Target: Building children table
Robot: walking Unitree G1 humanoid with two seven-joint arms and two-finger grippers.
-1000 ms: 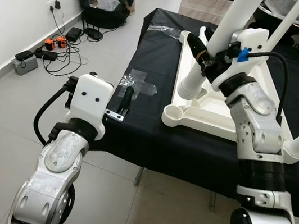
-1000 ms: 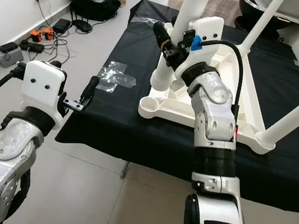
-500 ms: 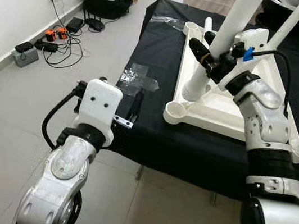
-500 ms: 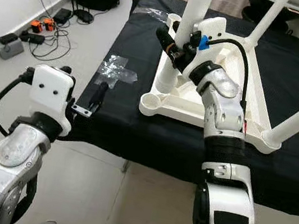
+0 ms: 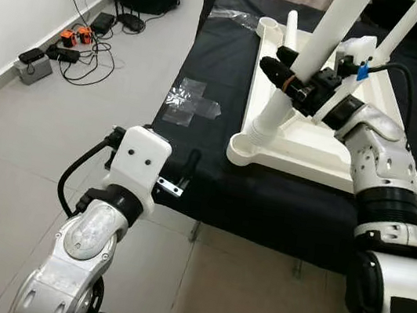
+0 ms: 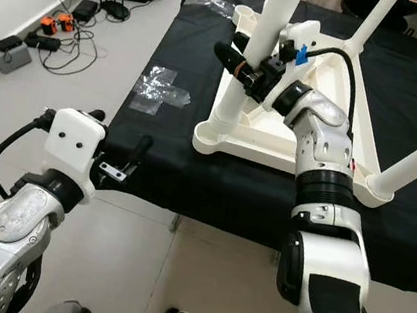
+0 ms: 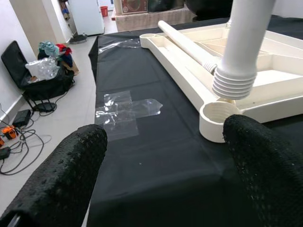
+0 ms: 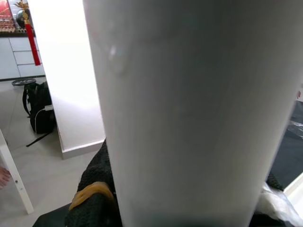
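Nearest, the left gripper hovers at the near edge of the black-covered table, its fingers spread apart and holding nothing. A patch of clear tape lies on the cloth beyond it. Further in, the white table top lies upside down — the right gripper is clamped on a white leg whose ribbed end stands tilted just beside the corner socket. A second leg lies loose on the top.

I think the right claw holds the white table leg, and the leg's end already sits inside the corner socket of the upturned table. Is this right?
Not quite. The right claw does hold the white table leg, but the left wrist view shows the leg's ribbed end beside the corner socket, not inside it.
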